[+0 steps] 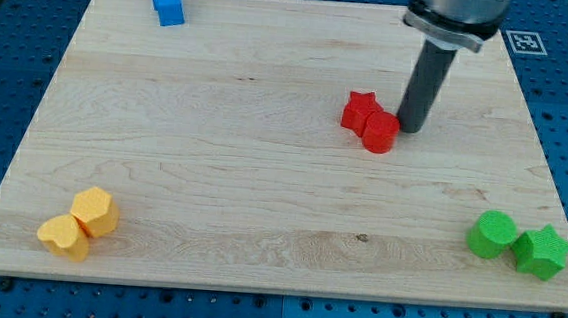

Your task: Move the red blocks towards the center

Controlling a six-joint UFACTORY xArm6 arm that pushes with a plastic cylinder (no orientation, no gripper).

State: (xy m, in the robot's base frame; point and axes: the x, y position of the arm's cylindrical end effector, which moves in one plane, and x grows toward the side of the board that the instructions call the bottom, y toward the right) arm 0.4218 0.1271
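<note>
Two red blocks sit right of the board's middle, touching each other: a red star (358,111) and a red round block (381,133) just below and to its right. My tip (411,127) stands on the board right against the round block's right side, a little above its middle. The rod rises from there to the view's top.
A blue triangle and a blue cube touch at the top left. A yellow hexagonal block and a yellow heart touch at the bottom left. A green round block (492,235) and a green star (542,251) touch at the bottom right. The wooden board (216,124) lies on a blue perforated table.
</note>
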